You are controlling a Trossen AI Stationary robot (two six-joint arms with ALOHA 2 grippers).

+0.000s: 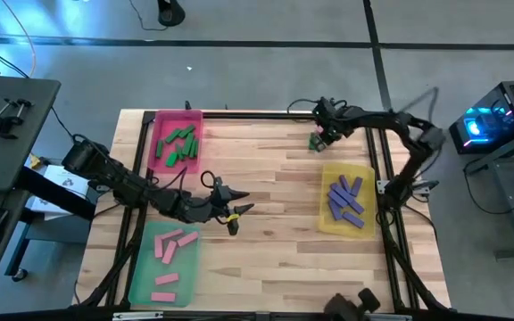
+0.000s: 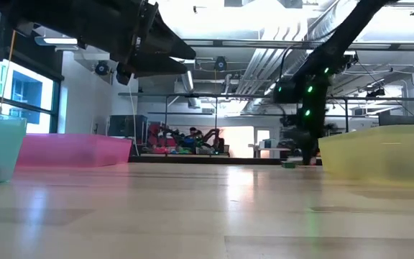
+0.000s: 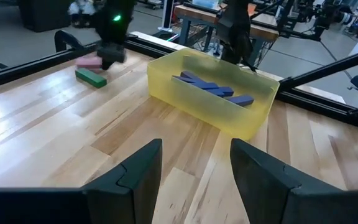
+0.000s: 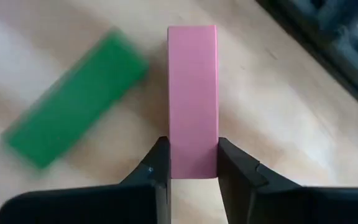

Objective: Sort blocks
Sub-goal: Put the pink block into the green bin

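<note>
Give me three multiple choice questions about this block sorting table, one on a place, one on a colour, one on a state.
1. Where do the purple blocks lie?
A. in the yellow tray
B. in the pink tray
C. on the bare table

2. What colour is the block between the right gripper fingers?
A. purple
B. pink
C. green

3. How is the left gripper?
A. shut on a block
B. open, holding nothing
C. out of sight

Key: 1 A, the purple bars sit inside the yellow tray; 2 B, the right wrist view shows the fingers pressed against a pink block; 3 B, its fingers stand apart over bare wood.
</note>
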